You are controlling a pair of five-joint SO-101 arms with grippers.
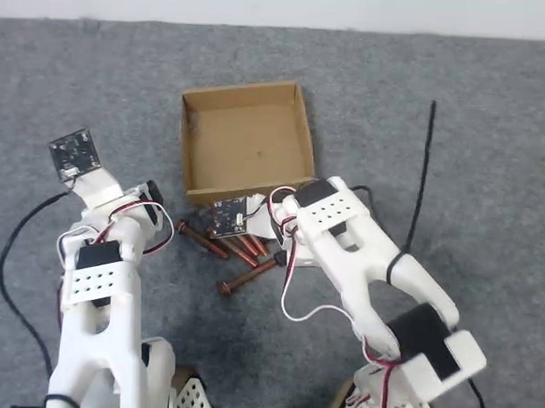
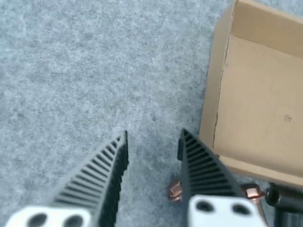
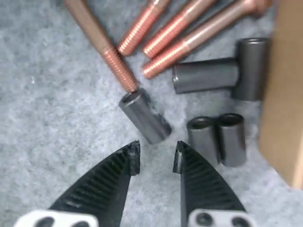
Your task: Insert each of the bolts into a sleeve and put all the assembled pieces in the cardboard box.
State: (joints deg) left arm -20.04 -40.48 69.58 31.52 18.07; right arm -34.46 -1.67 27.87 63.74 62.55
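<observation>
The open cardboard box point(image 1: 244, 192) stands at the middle of the grey mat, with nothing inside it. Several copper bolts point(image 1: 244, 250) lie in a loose pile just in front of its near wall. In the right wrist view, bolts point(image 3: 177, 26) fan out beyond a dark sleeve point(image 3: 144, 117) that lies on its side. My right gripper point(image 3: 156, 146) is open just short of that sleeve, not touching it. More sleeves point(image 3: 218, 138) rest beside the box wall point(image 3: 284, 94). My left gripper point(image 2: 154, 134) hangs open over bare mat beside the box's corner point(image 2: 213, 109), with a bolt head point(image 2: 174, 190) close under one finger.
A black cable point(image 1: 423, 173) runs across the mat to the right of the box, and another cable point(image 1: 11, 266) loops at the left edge. The right arm's body point(image 1: 369, 261) covers the mat right of the pile. A pale wall borders the far side.
</observation>
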